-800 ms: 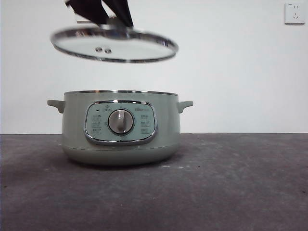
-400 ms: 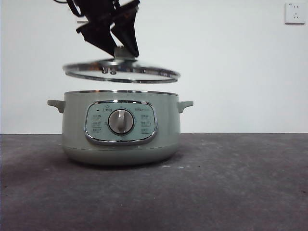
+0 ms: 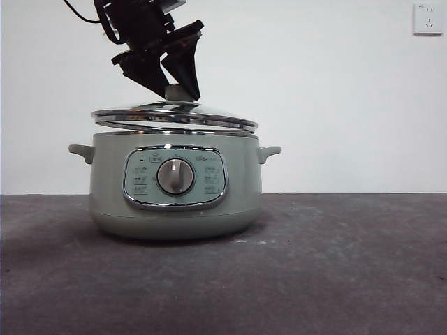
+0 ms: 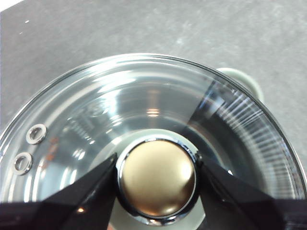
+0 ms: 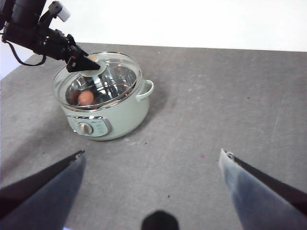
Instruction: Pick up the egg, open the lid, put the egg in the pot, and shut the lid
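The pale green pot [image 3: 174, 188] stands on the grey table, its dial facing the front camera. My left gripper [image 3: 167, 78] is shut on the knob [image 4: 157, 177] of the glass lid [image 3: 174, 117], which sits almost on the pot's rim, slightly tilted. The left wrist view shows both jaws pressing the knob from either side. The brown egg [image 5: 86, 97] lies inside the pot [image 5: 108, 108], seen through the glass lid [image 5: 103, 79] in the right wrist view. My right gripper [image 5: 151, 165] is open and empty, high above the table, well away from the pot.
The grey tabletop [image 3: 335, 272] spreads around the pot. A white wall stands behind, with a socket [image 3: 427, 19] at the upper right. One pot handle [image 4: 242, 79] shows beyond the lid's rim in the left wrist view.
My left gripper has lowered the lid from well above the pot down to just over its rim, and the lid has levelled out. The pot has not moved.
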Controlling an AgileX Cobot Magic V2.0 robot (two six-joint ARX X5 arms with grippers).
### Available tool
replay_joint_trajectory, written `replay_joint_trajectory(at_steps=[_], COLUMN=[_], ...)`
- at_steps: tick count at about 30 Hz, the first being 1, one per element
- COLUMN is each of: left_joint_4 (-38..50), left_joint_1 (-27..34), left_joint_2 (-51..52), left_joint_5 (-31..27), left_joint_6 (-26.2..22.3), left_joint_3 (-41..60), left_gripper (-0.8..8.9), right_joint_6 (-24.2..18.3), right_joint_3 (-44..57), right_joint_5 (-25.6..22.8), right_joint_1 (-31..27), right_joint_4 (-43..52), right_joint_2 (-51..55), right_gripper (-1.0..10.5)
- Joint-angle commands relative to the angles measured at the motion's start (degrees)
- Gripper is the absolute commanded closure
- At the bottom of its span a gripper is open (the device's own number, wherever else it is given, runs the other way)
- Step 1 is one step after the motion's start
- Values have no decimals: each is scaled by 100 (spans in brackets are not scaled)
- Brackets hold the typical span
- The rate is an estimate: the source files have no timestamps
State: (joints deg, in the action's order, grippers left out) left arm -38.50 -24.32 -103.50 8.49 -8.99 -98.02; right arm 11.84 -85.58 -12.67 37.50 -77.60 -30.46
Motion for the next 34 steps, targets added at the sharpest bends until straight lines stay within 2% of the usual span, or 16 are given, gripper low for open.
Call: replay_joint_trajectory(at_steps=[1, 34], left_joint_4=[201, 162], left_joint_1=[55, 76], left_joint_2=[-37, -142], left_joint_5=[48, 199], left_joint_6=[-68, -48], left_joint_3=[-22, -20], left_gripper=[821, 821], right_joint_6=[61, 63], right_joint_3=[39, 39], right_joint_5=[-46, -129], right_joint_1=[4, 4], right_joint_4=[-160, -160], right_joint_2=[35, 35], right_gripper=[475, 475])
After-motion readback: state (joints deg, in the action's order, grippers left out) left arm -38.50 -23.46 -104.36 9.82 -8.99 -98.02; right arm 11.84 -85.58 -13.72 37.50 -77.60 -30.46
